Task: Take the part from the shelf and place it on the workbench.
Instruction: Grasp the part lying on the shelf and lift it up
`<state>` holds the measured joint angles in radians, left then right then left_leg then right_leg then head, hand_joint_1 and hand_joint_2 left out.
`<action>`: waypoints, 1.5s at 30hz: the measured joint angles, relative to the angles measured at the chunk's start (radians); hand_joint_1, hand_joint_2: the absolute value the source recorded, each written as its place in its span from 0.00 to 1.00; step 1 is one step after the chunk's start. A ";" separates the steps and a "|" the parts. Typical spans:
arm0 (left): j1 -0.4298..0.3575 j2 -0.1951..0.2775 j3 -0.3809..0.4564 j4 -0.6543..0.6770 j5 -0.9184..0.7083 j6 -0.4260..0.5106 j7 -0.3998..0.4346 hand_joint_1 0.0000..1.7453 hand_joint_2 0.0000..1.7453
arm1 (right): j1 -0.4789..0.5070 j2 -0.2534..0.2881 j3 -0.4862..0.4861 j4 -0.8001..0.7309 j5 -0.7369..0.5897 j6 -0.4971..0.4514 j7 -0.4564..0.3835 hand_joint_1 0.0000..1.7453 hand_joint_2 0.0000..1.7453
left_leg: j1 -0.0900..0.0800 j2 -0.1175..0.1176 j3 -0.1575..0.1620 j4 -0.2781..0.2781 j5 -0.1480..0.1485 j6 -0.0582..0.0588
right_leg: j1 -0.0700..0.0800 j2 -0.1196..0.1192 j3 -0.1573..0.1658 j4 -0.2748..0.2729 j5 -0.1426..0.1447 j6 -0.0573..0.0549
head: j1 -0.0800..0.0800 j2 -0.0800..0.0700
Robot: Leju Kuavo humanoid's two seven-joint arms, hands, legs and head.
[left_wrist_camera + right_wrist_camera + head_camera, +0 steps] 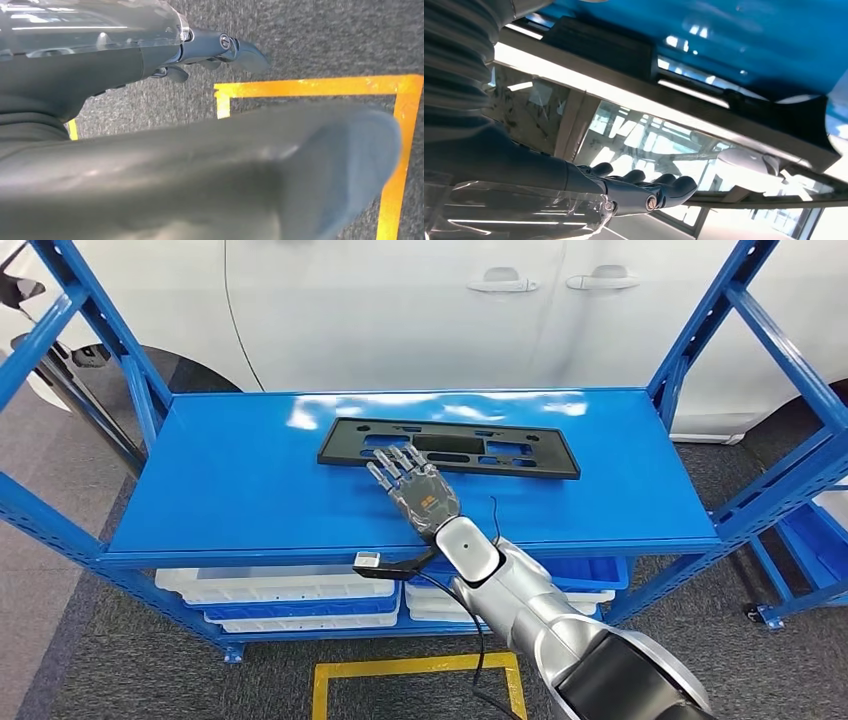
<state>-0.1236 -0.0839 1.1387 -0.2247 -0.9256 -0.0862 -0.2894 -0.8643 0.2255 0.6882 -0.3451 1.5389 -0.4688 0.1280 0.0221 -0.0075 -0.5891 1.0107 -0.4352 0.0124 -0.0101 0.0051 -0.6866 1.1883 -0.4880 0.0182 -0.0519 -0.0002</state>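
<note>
On the blue shelf point(250, 480), a silver right arm point(540, 615) reaches forward with its right hand point(415, 485) stretched flat, fingers extended and slightly apart, holding nothing. Fingertips point(392, 457) lie over the near edge of the part point(450, 447), a flat black rectangular panel with several cut-outs that rests lengthwise on the shelf top just ahead of the hand. Whether the fingers actually press on the panel or hover just above it cannot be told from above. Seen from the right wrist, the hand point(639, 192) has its dark fingers straight and side by side, with the long black edge of the part point(704, 95) beyond them against the blue surface. Beyond the part, past the far edge of the shelf, stands a white car point(420, 310) with two door handles showing. Below the hand, under the shelf top, sit white and blue trays point(290, 595). Nearer the robot than the hand, a yellow floor marking point(415, 670) lies on grey carpet point(120, 660). From the left wrist, the left hand point(210, 52) hangs over that carpet point(325, 35) near a yellow line point(310, 86); its dark fingers look loosely extended, with nothing seen in them, though much of it is hidden and its exact pose cannot be told.
</note>
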 joint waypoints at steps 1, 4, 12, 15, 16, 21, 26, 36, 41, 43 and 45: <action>0.000 0.000 0.000 0.000 0.001 0.000 -0.001 0.00 0.00 | -0.004 0.002 -0.005 0.000 -0.003 -0.003 0.000 0.00 1.00 | -0.002 0.000 0.001 0.002 -0.003 -0.004 | 0.001 0.000 0.034 -0.071 0.029 -0.003 | 0.000 0.000; 0.001 0.000 0.000 0.000 0.001 0.002 -0.003 0.00 0.00 | -0.016 0.010 -0.020 0.002 -0.011 -0.009 -0.005 0.00 1.00 | -0.005 -0.001 0.002 0.003 -0.008 -0.019 | 0.008 0.002 0.075 -0.166 0.051 -0.013 | 0.000 0.000; 0.003 0.004 0.000 0.000 0.002 -0.001 -0.010 0.00 0.00 | -0.034 0.037 -0.037 0.007 -0.013 -0.009 -0.026 0.00 1.00 | -0.001 0.002 -0.125 0.256 -0.114 -0.048 | 0.008 0.001 0.101 -0.187 0.043 -0.050 | 0.000 0.000; 0.005 0.006 0.000 0.000 0.003 -0.003 -0.011 0.00 0.00 | -0.033 0.044 -0.040 0.012 -0.013 -0.009 -0.034 0.00 1.00 | -0.001 0.002 -0.111 0.199 -0.041 -0.042 | 0.010 0.002 0.121 -0.187 0.027 -0.048 | 0.000 0.000; 0.005 0.007 0.000 0.000 0.003 -0.003 -0.011 0.00 0.00 | -0.033 0.047 -0.041 0.013 -0.013 -0.009 -0.035 0.00 1.00 | -0.002 0.003 -0.083 0.134 -0.006 -0.038 | 0.011 0.002 0.129 -0.187 0.021 -0.046 | 0.000 0.000; 0.007 0.007 0.000 0.000 0.006 -0.001 -0.012 0.00 0.00 | -0.037 0.056 -0.044 0.013 -0.013 -0.009 -0.042 0.00 1.00 | -0.008 0.003 -0.012 -0.001 0.007 -0.011 | 0.017 0.004 0.142 -0.180 0.004 -0.020 | 0.000 0.000; 0.010 0.007 0.000 0.000 0.009 0.000 -0.015 0.00 0.00 | -0.039 0.062 -0.044 0.016 -0.008 -0.005 -0.048 0.00 1.00 | -0.004 0.002 0.028 -0.009 -0.017 0.012 | 0.010 0.001 0.018 0.038 -0.068 0.005 | 0.000 0.000; 0.016 0.001 0.001 0.004 0.012 0.001 -0.026 0.00 0.00 | -0.033 0.065 -0.043 0.029 0.005 0.054 -0.061 0.00 1.00 | -0.006 -0.002 0.101 -0.009 -0.083 -0.018 | 0.025 0.001 0.011 -0.178 0.119 -0.041 | 0.002 0.000; 0.010 0.002 0.001 0.004 0.017 0.001 -0.029 0.00 0.00 | -0.044 0.074 -0.043 0.031 0.006 0.164 -0.060 0.00 1.00 | -0.004 0.001 0.004 0.182 -0.159 -0.036 | 0.015 0.001 0.045 -0.195 0.105 -0.057 | 0.002 0.000; 0.012 0.003 0.002 0.004 0.020 0.003 -0.029 0.00 0.00 | -0.044 0.075 -0.043 0.035 0.005 0.240 -0.038 0.00 1.00 | -0.001 0.001 -0.055 0.260 -0.183 -0.044 | 0.016 0.002 0.052 -0.193 0.097 -0.057 | 0.002 0.000; 0.014 0.004 0.002 0.004 0.025 0.007 -0.030 0.00 0.00 | -0.048 0.075 -0.043 0.038 0.004 0.323 -0.009 0.00 1.00 | 0.001 0.002 -0.055 0.210 -0.128 -0.049 | 0.013 0.003 0.061 -0.190 0.088 -0.053 | 0.002 0.000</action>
<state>-0.1092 -0.0795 1.1409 -0.2205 -0.9008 -0.0794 -0.3196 -0.9121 0.3008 0.6453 -0.3066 1.5425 -0.1460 0.1188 0.0231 -0.0058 -0.6436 1.2204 -0.5637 -0.0363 0.0032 0.0085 -0.6253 0.9988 -0.3996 -0.0350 -0.0504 0.0000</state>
